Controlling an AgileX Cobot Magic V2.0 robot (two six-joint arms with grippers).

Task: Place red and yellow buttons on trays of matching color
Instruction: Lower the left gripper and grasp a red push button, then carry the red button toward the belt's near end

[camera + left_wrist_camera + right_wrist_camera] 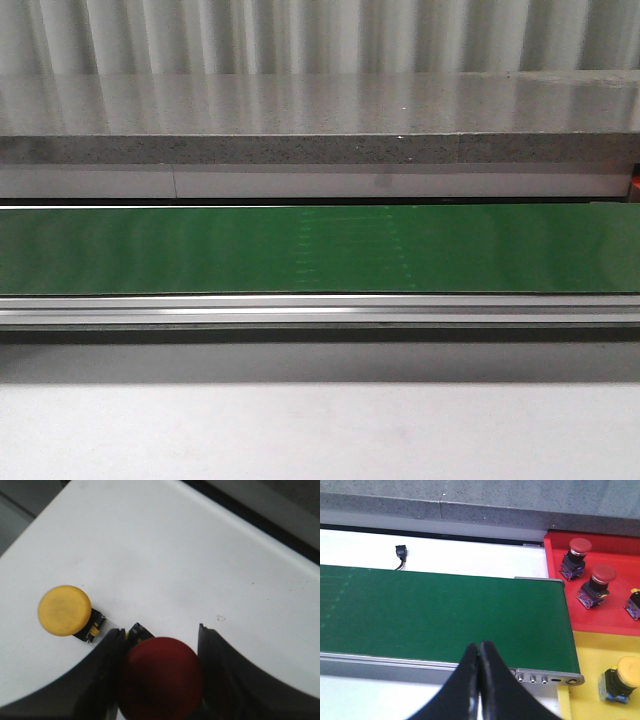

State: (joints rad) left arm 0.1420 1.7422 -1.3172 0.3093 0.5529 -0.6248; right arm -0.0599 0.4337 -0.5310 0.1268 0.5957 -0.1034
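The red button (161, 677) sits between the fingers of the left claw (161, 680), which looks clamped on its domed cap. The cap seems smooth, hard and likely slippery; the boxy base below would give a surer hold. A yellow button (66, 611) lies on the white bench (200, 570) at about ten o'clock from it. The right claw (479, 652) is pressed together, empty, over the green belt (440, 615); the red tray (600, 610) and yellow tray (585, 655) lie at three o'clock.
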